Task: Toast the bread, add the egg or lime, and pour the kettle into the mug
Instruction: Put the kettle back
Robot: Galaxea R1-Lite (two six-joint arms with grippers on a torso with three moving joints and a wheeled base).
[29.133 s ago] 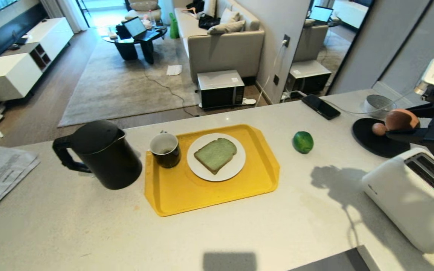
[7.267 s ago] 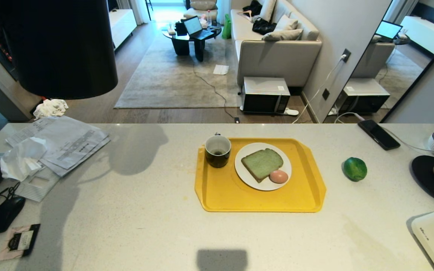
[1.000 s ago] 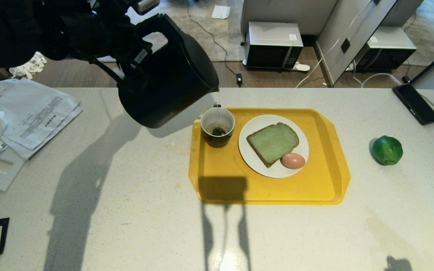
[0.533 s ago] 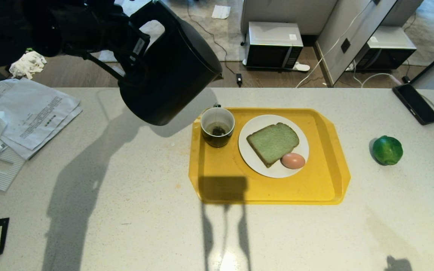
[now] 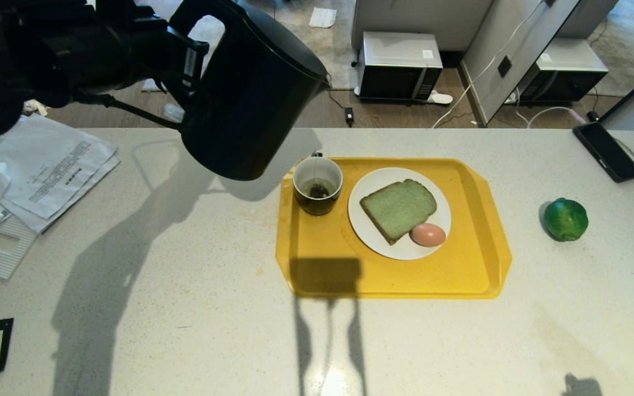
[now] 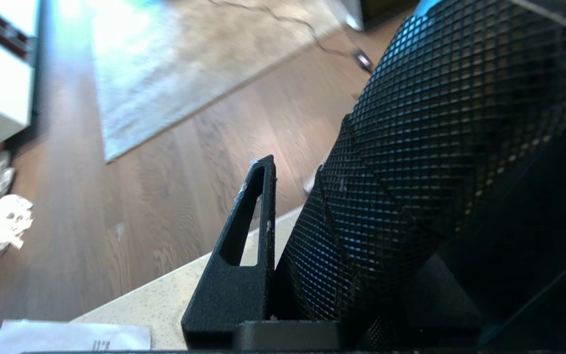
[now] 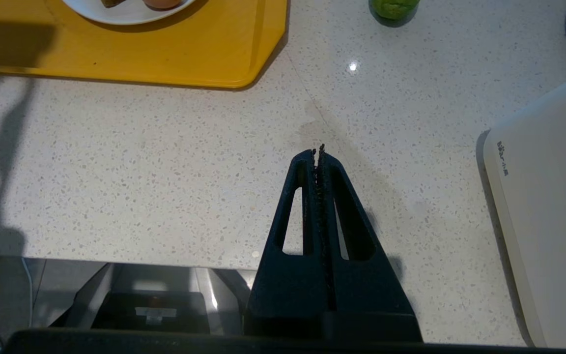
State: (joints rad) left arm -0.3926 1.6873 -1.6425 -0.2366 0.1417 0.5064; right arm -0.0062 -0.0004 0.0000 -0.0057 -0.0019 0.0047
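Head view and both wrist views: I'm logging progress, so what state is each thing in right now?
kettle: lifted, tilted toward the mug, lid shut
left gripper: shut on the kettle handle
right gripper: shut, empty, parked over the counter
mug: upright on the tray
bread: flat on the plate
egg: whole, beside the bread
lime: on the counter

Right claw (image 7: 319, 150) closed above counter (image 7: 165, 187).

A home, with an open kitchen surface (image 5: 185, 330) of pale speckled stone facing a living area: wood floor (image 5: 317, 113) and a grey rug (image 6: 175, 59) lie beyond its far edge, a microwave (image 5: 399, 66) sits on the floor, and breakfast things rest on a yellow tray (image 5: 394, 275) near the surface's middle
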